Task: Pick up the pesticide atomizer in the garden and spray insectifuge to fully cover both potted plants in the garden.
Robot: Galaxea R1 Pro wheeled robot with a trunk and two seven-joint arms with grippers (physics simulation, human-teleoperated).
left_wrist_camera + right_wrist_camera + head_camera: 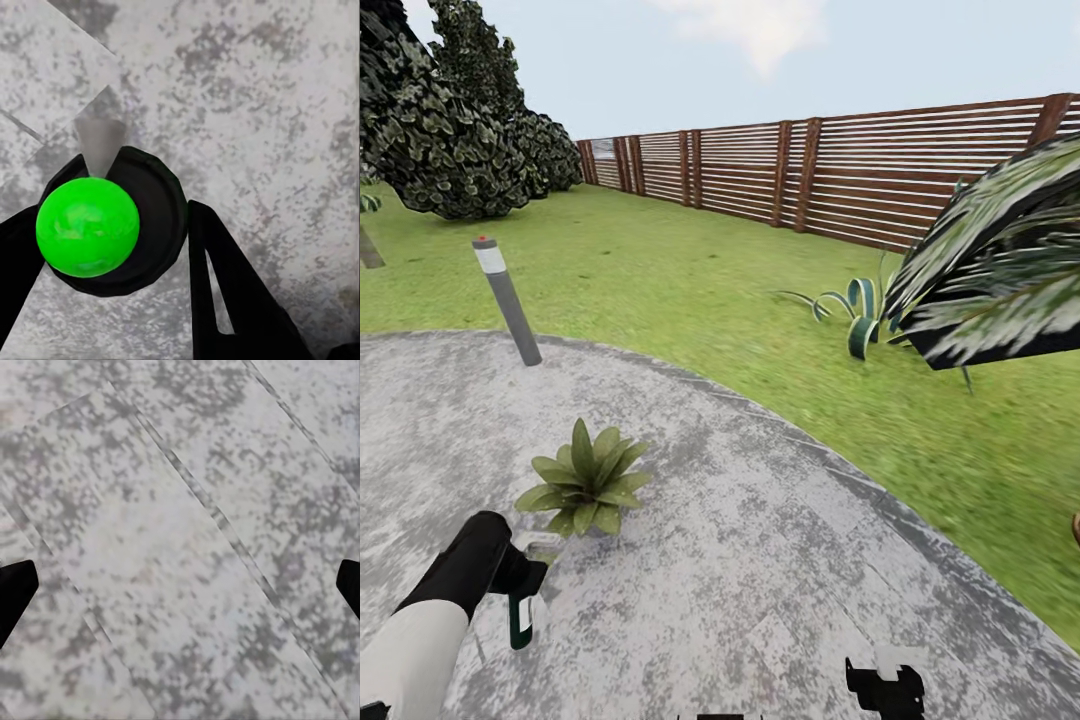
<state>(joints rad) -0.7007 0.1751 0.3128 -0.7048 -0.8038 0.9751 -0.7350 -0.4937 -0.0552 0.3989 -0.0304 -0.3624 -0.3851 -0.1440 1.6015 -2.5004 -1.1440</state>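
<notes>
The left gripper is clamped around the green-capped, dark-bodied pesticide atomizer, so pickup looks done. In the head view the sprayer sits at seven o'clock, just beside one speckled green rosette in a small grey pot on the mottled grey stone paving. Spraying seems underway or imminent; a second plant remains. The right gripper hangs spread, empty.
</notes>
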